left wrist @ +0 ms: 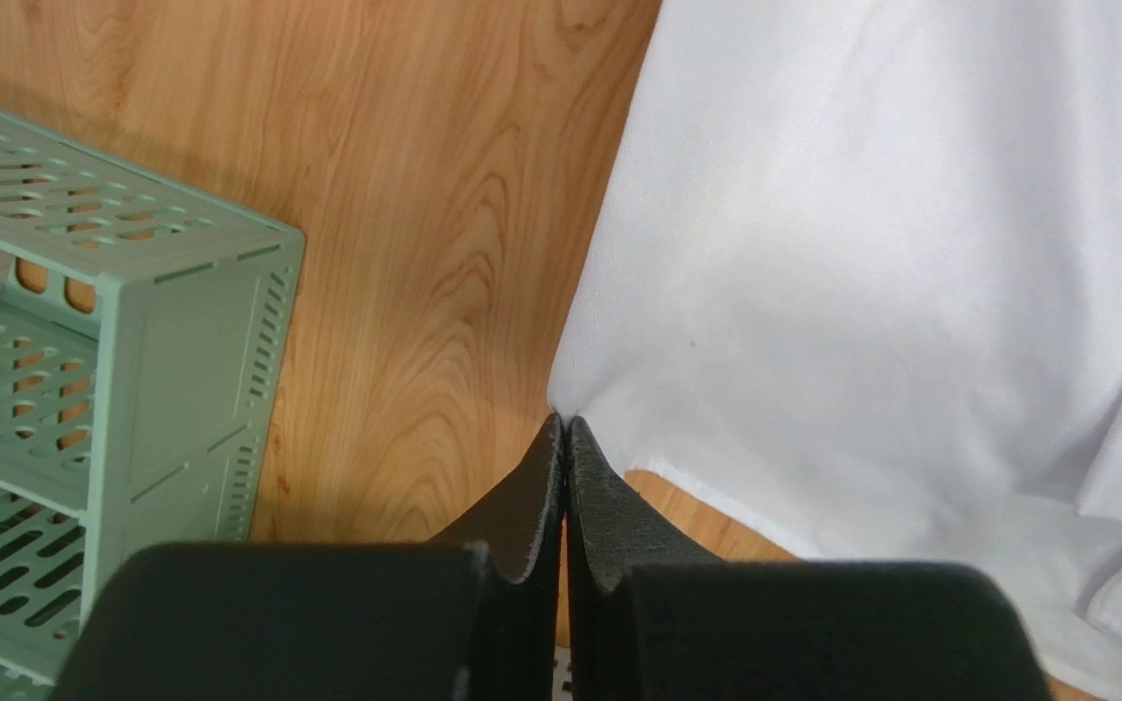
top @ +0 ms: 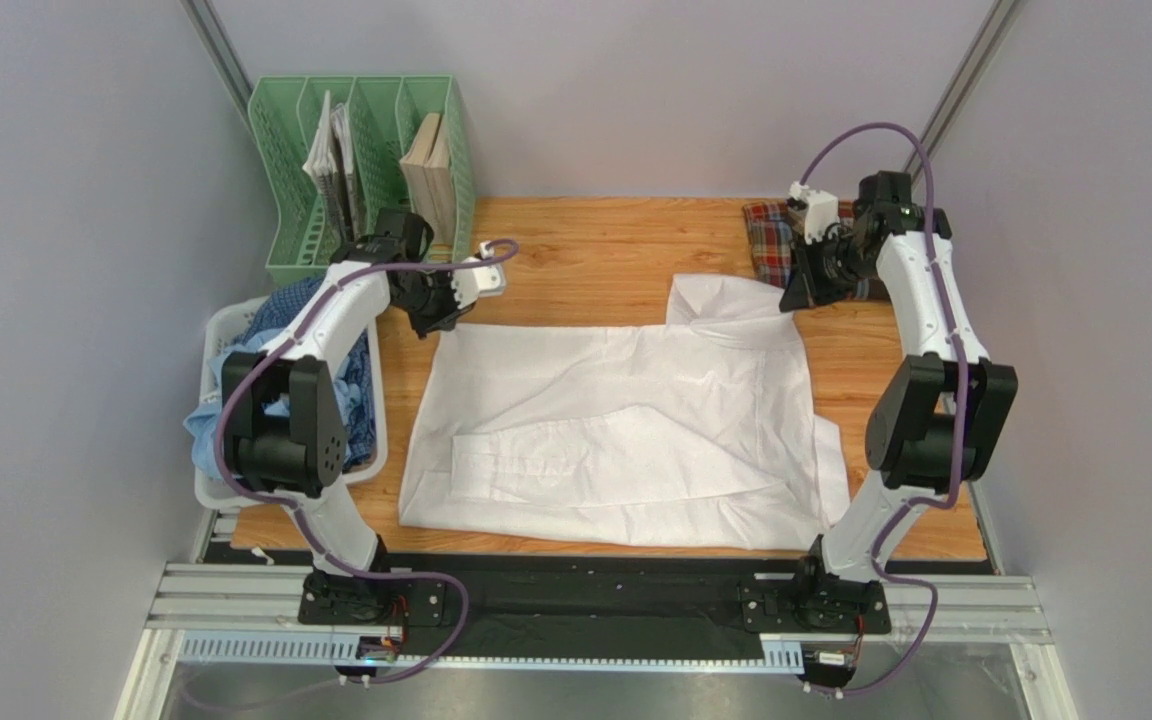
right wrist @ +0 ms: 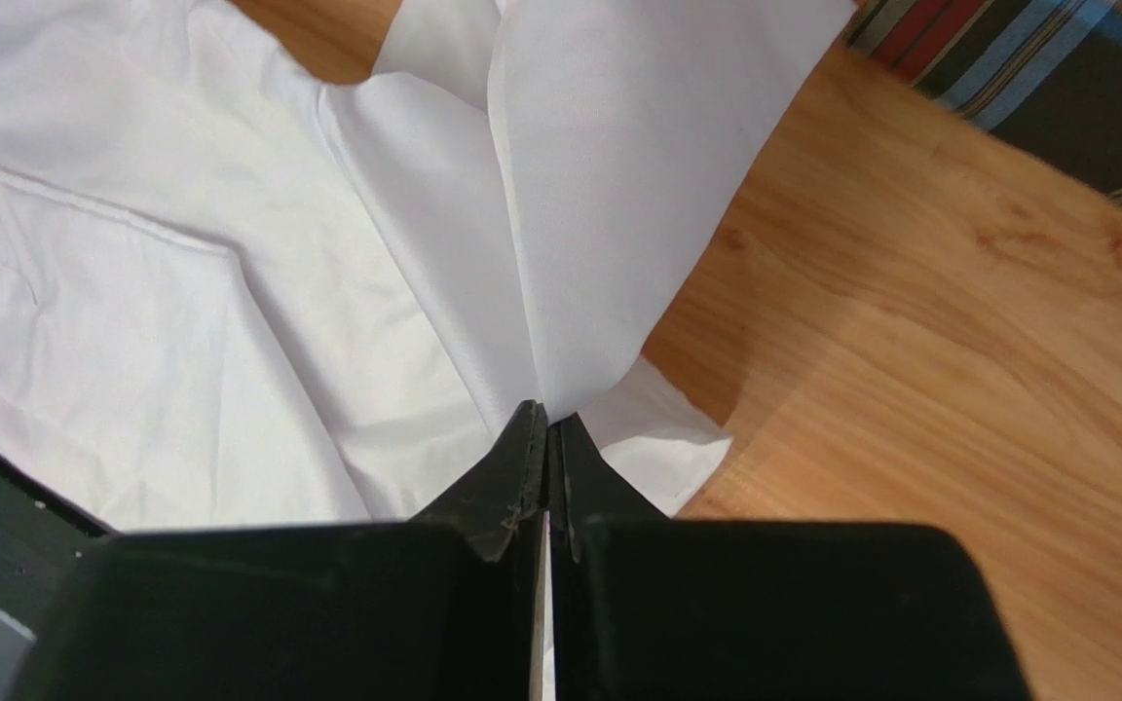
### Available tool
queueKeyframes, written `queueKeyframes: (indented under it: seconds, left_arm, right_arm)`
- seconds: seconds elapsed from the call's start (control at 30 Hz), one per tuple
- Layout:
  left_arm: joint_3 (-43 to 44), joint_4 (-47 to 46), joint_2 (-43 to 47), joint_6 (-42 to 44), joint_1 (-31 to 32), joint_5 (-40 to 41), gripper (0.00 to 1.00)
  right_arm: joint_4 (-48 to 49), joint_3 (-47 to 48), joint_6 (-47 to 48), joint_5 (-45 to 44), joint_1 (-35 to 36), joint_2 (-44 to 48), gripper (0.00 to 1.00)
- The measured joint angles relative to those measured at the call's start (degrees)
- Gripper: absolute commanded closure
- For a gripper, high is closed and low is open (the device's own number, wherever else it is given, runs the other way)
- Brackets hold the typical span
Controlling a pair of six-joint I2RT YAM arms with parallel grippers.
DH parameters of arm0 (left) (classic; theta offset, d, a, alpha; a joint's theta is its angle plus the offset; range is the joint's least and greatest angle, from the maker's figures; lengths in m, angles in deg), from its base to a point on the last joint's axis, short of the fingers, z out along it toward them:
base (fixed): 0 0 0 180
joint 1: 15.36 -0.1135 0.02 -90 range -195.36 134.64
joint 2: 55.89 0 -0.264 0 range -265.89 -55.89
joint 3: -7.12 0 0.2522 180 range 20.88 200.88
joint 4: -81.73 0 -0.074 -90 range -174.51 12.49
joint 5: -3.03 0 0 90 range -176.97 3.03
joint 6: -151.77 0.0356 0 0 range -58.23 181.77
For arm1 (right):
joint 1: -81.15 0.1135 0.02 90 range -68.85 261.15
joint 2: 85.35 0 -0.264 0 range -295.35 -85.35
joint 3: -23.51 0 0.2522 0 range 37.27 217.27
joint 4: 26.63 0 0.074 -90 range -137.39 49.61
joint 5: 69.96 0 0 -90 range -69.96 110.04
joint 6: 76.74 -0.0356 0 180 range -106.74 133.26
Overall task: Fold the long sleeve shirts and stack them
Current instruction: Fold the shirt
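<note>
From above, a white shirt (top: pixel 612 435) is seen spread across the middle of the wooden counter (top: pixel 597 248), its body mostly flat, with creases and a sleeve laid across it, and its near hem close to the counter's front edge. The left pincer (top: pixel 444 312) is held at the shirt's far-left corner and the right pincer (top: pixel 805 293) at its far-right part, where the cloth is drawn up into a raised fold. A plaid shirt (top: pixel 772 240) lies at the far-right corner of the counter, just behind the right pincer. Blue shirts (top: pixel 334 375) are heaped in a white basket (top: pixel 225 323) at the left edge, and a green rack (top: pixel 289 165) stands beyond it. In the left wrist view, the left pincer (left wrist: pixel 564 438) is seen shut, its tips pressed together on the very corner of the white shirt (left wrist: pixel 889 263), which spreads away to the right over the counter (left wrist: pixel 421 219); the green rack (left wrist: pixel 157 365) is seen to the left, apart from the cloth. In the right wrist view, the right pincer (right wrist: pixel 547 431) is closed on a gathered fold of the white shirt (right wrist: pixel 231 292), with the cloth running up from the tips in a taut pleat, bare counter (right wrist: pixel 933 351) shown to the right, and a patch of the plaid shirt (right wrist: pixel 1050 73) at the upper right corner.
</note>
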Motion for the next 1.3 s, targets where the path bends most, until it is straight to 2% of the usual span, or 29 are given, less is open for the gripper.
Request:
queueKeyframes:
  seconds: [0.37,0.53,0.73,0.97,1.3]
  left_arm:
    - [-19.96,-3.10,16.57,9.31,0.00,-0.31,1.00]
    - [-24.90,-4.11,18.45,11.80,0.00,0.44,1.00]
    - [-28.44,-5.05,18.60,14.21,0.00,1.86,1.00]
    - [-28.50,-7.21,18.10,13.84,0.00,3.13,1.00]
    - [-25.20,-7.34,18.23,12.74,0.00,3.19,1.00]
  right_arm:
    - [-0.44,-21.66,4.26,-0.92,-0.07,14.25,1.00]
    - [0.13,-29.53,6.58,-1.88,-0.85,18.58,1.00]
    - [1.33,-36.37,8.44,-2.62,-1.18,18.91,1.00]
    - [1.36,-38.14,8.63,-2.16,-1.18,17.62,1.00]
    - [-1.77,-33.03,8.44,0.68,-1.11,17.66,1.00]
